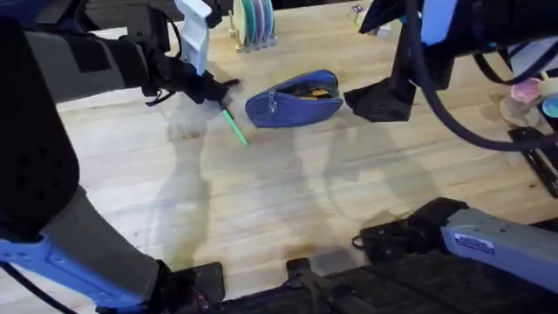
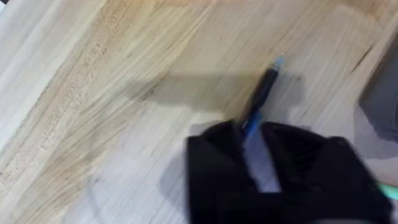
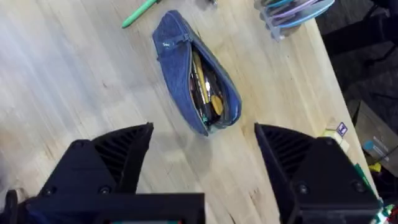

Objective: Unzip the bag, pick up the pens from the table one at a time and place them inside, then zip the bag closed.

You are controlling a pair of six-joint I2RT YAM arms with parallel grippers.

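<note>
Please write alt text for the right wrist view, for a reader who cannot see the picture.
A blue pouch lies unzipped on a light wooden table, with pens and pencils visible inside. The right gripper is above it with its two black fingers spread wide apart. A green pen lies on the table beyond the pouch, and a rack of coloured discs stands near the table's edge.
</note>
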